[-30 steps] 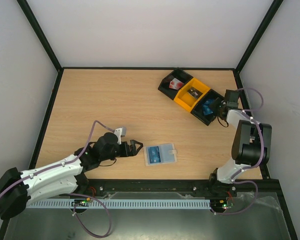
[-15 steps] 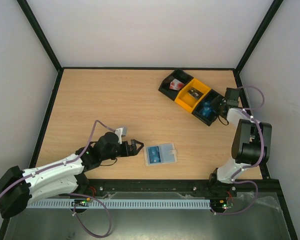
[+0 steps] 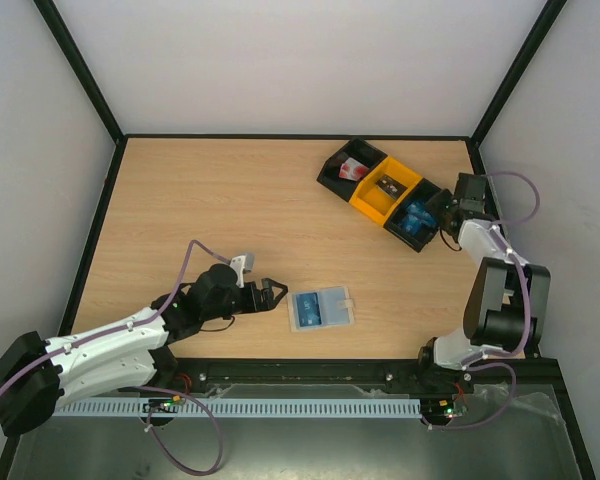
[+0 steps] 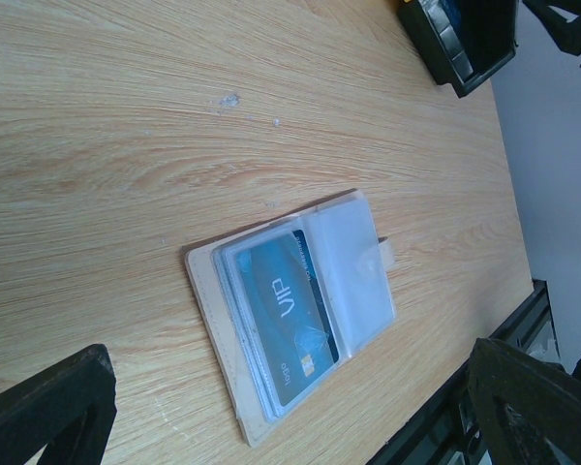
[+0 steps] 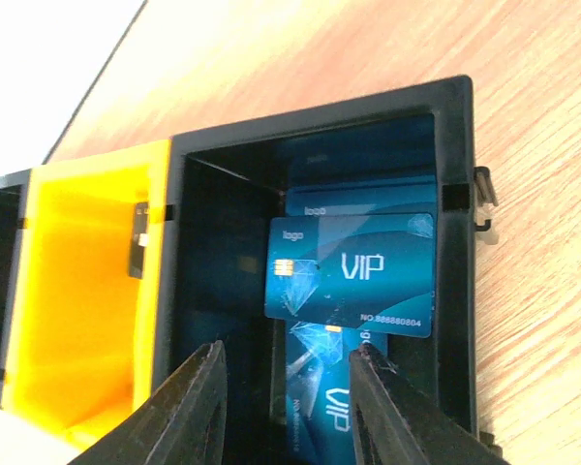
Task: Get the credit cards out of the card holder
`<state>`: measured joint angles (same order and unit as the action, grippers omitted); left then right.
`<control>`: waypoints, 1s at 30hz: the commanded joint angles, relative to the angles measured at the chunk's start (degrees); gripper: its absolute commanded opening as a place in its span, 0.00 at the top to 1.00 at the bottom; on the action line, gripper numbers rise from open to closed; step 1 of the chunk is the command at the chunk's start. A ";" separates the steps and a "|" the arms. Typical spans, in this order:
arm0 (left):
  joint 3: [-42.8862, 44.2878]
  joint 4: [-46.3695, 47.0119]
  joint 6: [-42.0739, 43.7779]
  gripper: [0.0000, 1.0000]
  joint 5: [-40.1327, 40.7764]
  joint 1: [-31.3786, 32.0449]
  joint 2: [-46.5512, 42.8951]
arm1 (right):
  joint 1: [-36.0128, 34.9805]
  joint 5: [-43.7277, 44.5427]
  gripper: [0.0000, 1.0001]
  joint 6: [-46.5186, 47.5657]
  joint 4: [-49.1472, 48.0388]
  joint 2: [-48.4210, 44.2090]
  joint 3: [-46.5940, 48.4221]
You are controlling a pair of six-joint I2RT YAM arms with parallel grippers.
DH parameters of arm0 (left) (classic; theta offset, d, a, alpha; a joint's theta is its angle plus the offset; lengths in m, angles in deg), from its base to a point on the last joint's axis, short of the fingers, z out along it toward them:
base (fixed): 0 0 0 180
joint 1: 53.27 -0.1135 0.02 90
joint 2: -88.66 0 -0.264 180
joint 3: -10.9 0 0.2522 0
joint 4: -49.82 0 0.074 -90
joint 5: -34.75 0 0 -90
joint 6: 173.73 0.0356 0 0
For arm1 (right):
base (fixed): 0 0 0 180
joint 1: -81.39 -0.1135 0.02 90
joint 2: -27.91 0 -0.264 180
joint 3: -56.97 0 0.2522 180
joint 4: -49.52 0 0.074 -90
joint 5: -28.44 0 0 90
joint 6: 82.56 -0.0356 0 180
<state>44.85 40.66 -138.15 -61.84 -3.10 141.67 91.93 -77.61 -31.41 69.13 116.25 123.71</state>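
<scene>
With a card (image 4: 287, 312) in the flat holder (image 3: 322, 308) just ahead of the wide-open left gripper (image 3: 276, 293), and the right gripper (image 5: 289, 402) empty and open over the bin (image 5: 455, 145), pinching may drag the light holder along.

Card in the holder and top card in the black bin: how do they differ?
The holder card is sleeved under cloudy plastic; the bin card lies bare. The holder card lies flat; the bin card rests crosswise on other cards. Both are blue, marked VIP.
</scene>
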 commanded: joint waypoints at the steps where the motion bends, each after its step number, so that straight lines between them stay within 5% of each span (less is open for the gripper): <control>1: 1.48 -0.95 1.22 0.00 -0.43 -0.27 0.17 | -0.56 -0.52 0.65 -0.36 3.10 -5.48 -1.91; 12: 0.77 7.46 -1.75 0.00 -8.26 -0.54 5.11 | -10.63 -1.95 0.64 -0.78 6.62 -17.41 -8.92; 30: -2.97 24.71 -7.19 0.11 -12.94 -0.56 16.85 | -39.26 -6.29 0.65 -8.66 -1.57 -34.10 -28.35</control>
<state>42.57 60.92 -145.18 -73.75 -3.47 157.04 56.66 -82.88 -37.90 71.60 83.74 98.20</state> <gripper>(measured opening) 0.906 0.354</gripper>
